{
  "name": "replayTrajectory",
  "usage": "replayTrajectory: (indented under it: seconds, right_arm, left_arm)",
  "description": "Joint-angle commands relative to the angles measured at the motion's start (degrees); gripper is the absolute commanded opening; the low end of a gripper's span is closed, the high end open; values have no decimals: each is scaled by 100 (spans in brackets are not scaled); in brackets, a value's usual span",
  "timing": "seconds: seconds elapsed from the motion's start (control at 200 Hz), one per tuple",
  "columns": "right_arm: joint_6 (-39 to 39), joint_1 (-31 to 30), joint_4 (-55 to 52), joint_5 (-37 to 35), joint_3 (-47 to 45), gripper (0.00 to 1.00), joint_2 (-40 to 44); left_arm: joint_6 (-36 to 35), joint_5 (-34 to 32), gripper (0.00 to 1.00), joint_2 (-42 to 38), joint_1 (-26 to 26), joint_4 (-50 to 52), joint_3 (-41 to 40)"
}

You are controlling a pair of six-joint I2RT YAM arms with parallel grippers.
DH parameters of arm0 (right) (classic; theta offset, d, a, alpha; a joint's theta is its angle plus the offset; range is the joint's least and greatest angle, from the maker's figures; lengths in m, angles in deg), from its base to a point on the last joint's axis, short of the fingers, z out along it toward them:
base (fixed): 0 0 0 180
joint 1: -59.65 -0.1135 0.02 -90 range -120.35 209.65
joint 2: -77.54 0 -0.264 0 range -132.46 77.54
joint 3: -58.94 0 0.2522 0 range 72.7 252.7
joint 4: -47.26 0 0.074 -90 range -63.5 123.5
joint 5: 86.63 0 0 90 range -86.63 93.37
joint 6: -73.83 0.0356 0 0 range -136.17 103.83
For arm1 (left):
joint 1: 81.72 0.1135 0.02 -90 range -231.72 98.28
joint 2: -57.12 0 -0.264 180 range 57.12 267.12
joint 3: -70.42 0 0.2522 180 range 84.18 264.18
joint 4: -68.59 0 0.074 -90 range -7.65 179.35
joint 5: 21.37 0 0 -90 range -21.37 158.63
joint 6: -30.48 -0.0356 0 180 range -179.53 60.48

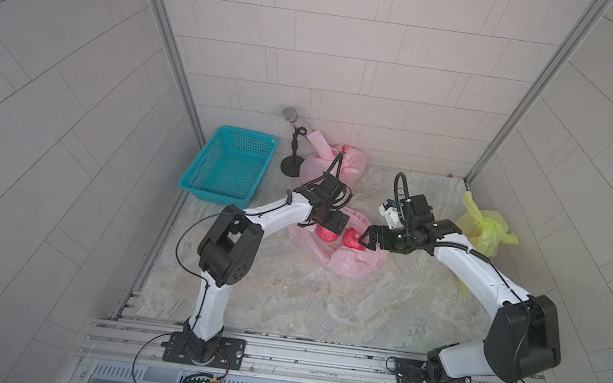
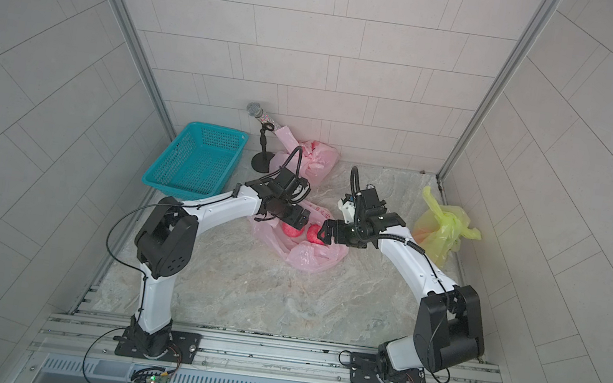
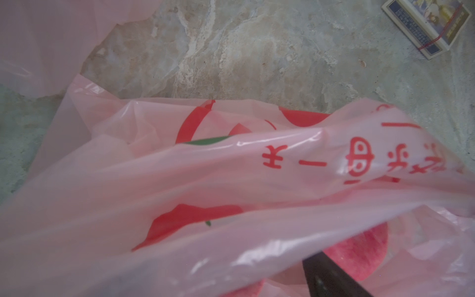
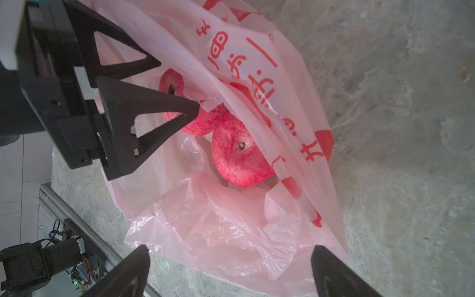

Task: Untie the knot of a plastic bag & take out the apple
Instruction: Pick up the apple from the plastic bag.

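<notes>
- Marble tabletop (image 1: 282, 298) up front by the arm bases.
- Mid-table lies the pink bag (image 1: 348, 262), mouth gaping open and red lettering on the top flap.
- Inside it, one apple (image 4: 239, 159) sits with its dimple showing. A second apple (image 4: 200, 126) touches it, half under the flap.
- Left gripper (image 4: 178, 86): jaws spread apart, tips right at the second apple at the bag's mouth, nothing pinched.
- Right gripper (image 4: 230, 250): jaws as wide as they go, hovering over the crumpled end of the bag, holding nothing.
- Further back there's a teal basket (image 1: 216, 193) on the left and a yellow bag (image 1: 487, 228) on the right.
- Back wall: a microphone (image 1: 290, 114) on a stand, another pink bag (image 1: 353, 162) just beside it.
</notes>
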Motion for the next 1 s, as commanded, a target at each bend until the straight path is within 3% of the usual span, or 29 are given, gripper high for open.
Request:
replayTrajectory:
  seconds: [0.0,0.475,0.555,0.781,0.991]
  right_arm:
    - [12,21,13,80,35,100,-62]
    - [29,55,40,96,28,100,-116]
    - [29,56,48,104,38,100,-120]
    - [37,65,48,104,44,100,-107]
    - [55,66,93,243,84,100,-157]
  left_arm:
    - [-144,-113,95,214,2,34,94]
    - [-132,-254,88,512,42,121,-43]
    - [-121,-191,81,562,41,141,-39]
    - [-83,-17,46,367,49,171,-207]
    - [-103,254,44,-156,50,226,-476]
